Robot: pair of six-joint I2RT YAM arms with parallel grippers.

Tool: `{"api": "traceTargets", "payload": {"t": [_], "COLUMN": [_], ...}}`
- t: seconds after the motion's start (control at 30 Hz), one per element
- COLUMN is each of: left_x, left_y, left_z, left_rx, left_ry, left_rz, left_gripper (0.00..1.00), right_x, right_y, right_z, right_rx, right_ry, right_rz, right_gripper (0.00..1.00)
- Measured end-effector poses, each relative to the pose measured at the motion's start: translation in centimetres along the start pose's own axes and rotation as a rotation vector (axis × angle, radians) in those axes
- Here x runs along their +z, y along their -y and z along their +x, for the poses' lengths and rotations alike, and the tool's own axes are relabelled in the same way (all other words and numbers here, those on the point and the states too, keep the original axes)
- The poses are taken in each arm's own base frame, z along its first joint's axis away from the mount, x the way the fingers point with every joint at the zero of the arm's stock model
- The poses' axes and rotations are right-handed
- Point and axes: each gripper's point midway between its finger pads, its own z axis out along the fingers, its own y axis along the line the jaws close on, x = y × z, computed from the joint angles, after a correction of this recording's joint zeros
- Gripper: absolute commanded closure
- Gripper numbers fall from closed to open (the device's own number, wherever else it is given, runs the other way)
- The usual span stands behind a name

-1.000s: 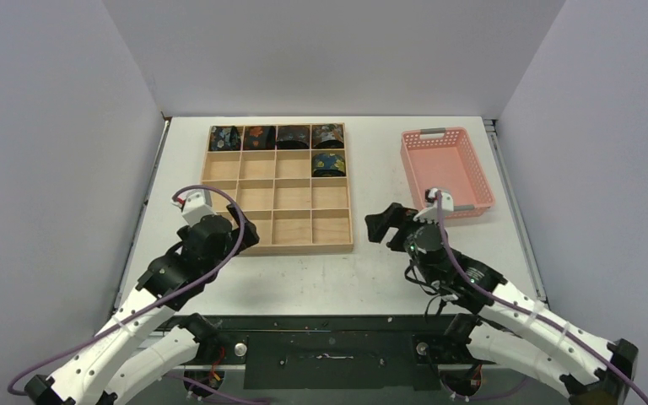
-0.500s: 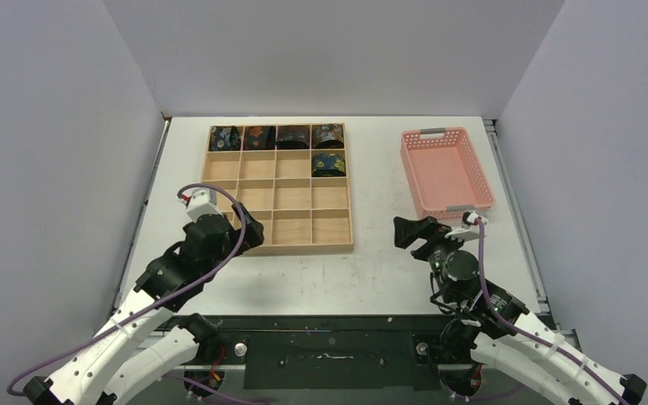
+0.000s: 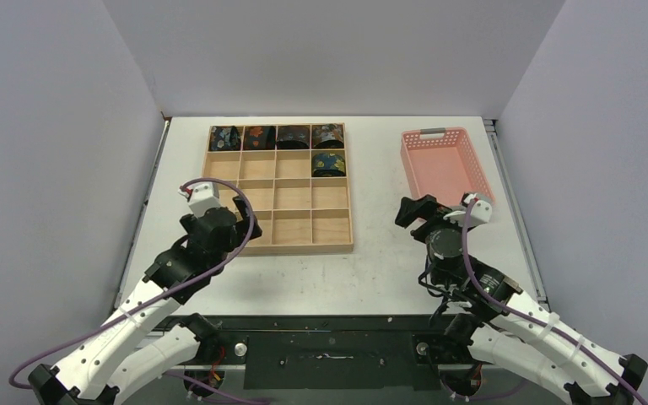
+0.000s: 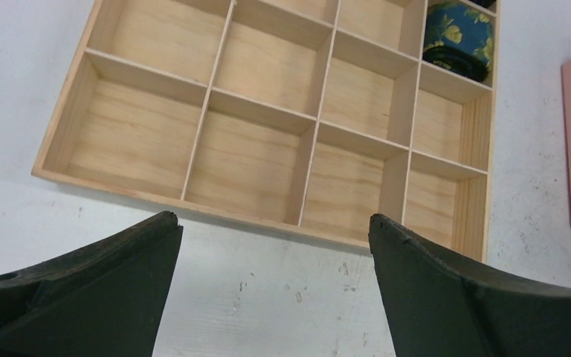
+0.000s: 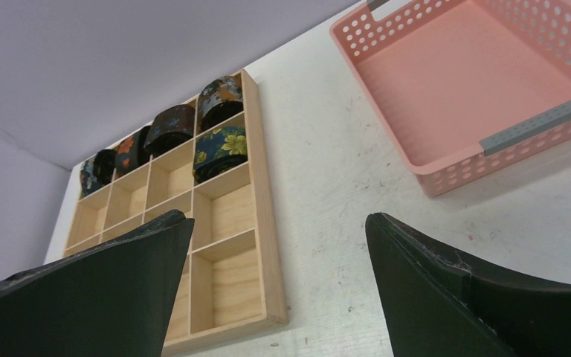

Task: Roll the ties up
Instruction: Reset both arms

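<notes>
We see five rolled ties point(image 3: 292, 136) in the wooden tray point(image 3: 304, 248). Four fill the far row and one sits in the second row, rightmost cell. The left fingers point(image 4: 119, 282) are spread wide with nothing between them, over the desk point(image 3: 380, 169) by the tray's near left corner. The right fingers point(image 5: 446, 297) are spread wide too, also with nothing between them. They hang above the desk just beside the near end of the pink basket point(image 3: 443, 169).

Five coiled ties point(image 3: 293, 136) sit in far tray point(image 3: 291, 228) compartments.
</notes>
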Motion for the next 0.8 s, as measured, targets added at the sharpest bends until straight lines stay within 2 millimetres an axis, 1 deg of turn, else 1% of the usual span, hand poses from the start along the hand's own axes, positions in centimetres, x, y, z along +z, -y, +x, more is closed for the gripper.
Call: {"api": "traceTargets", "payload": {"t": [0.07, 0.2, 0.33, 0.43, 0.53, 0.6, 0.67, 0.8], "left_x": [-0.3, -1.1, -1.4, -0.7, 0.3, 0.7, 0.6, -0.1], "left_y": [0.4, 0.9, 0.8, 1.1, 1.8, 2.4, 3.1, 4.5], "left_z": [-1.2, -3.3, -4.3, -4.1, -3.4, -2.6, -1.8, -1.3], "left_rx": [0.011, 0.007, -0.017, -0.006, -0.001, 0.006, 0.02, 0.061], "left_ry": [0.046, 0.143, 0.192, 0.177, 0.136, 0.099, 0.056, 0.003], "left_rz": [0.032, 0.09, 0.092, 0.074, 0.059, 0.073, 0.123, 0.231], "left_gripper": [0.04, 0.03, 0.03, 0.03, 0.04, 0.04, 0.04, 0.04], "right_x": [0.3, 0.6, 0.6, 0.6, 0.4, 0.3, 0.2, -0.3], "right_y": [0.1, 0.6, 0.8, 0.8, 0.5, -0.2, -0.4, 0.5], "right_z": [0.0, 0.6, 0.6, 0.7, 1.2, 0.5, 0.3, 1.6], "right_rx": [-0.035, -0.093, -0.112, -0.129, -0.187, -0.196, -0.186, -0.2], "right_ry": [0.012, 0.035, 0.056, 0.05, -0.01, -0.032, -0.044, -0.078], "right_rz": [0.012, 0.0, -0.013, -0.018, -0.027, -0.026, -0.019, -0.039], "right_gripper": [0.1, 0.1, 0.1, 0.1, 0.1, 0.1, 0.1, 0.1]}}
